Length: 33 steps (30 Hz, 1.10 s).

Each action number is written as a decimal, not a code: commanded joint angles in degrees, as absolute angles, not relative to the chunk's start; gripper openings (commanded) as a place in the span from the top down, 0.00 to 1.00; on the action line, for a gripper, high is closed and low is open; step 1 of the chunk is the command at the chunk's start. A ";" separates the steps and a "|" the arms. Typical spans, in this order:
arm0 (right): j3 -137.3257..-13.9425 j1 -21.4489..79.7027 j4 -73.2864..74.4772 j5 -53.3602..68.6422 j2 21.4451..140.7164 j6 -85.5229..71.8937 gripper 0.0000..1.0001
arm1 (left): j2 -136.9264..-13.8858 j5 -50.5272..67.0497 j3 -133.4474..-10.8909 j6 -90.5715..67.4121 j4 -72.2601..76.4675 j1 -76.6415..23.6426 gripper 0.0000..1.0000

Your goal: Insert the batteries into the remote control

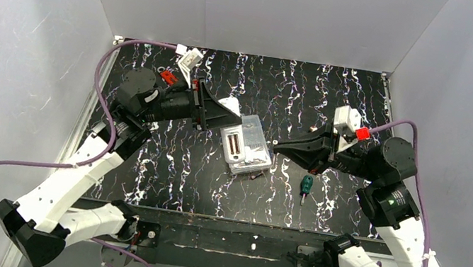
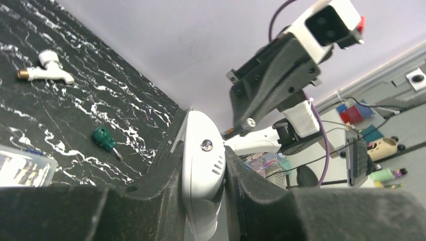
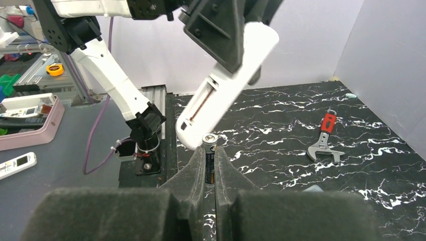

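Left wrist, remote control (image 2: 203,165), lower end cropped

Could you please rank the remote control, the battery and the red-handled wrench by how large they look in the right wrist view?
1. remote control
2. red-handled wrench
3. battery, partly hidden in the right claw; being nearer the camera, its rank against the wrench is unsure.

The remote control (image 1: 230,106) hangs left of the box (image 1: 246,151) on the table (image 1: 171,166); the screwdriver (image 1: 306,185) lies right.
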<state>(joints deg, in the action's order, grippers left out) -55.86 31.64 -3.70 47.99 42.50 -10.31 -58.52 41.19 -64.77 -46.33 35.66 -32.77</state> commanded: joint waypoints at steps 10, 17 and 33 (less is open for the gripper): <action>-61.08 37.18 -1.67 40.05 45.76 -8.03 0.99 | -56.45 41.26 -73.14 -31.62 22.76 -32.65 1.00; -61.48 46.83 -5.03 27.44 48.50 -4.54 0.99 | -55.71 33.28 -71.35 -32.13 20.87 -33.78 1.00; -62.83 55.03 -5.82 13.42 58.58 -7.33 0.99 | -54.91 17.55 -64.29 -51.06 23.39 -34.19 1.00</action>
<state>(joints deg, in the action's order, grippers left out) -59.77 54.43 -5.30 17.58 56.99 -6.50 -56.40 19.79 -64.97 -45.98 18.68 -33.98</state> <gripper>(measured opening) 0.111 0.255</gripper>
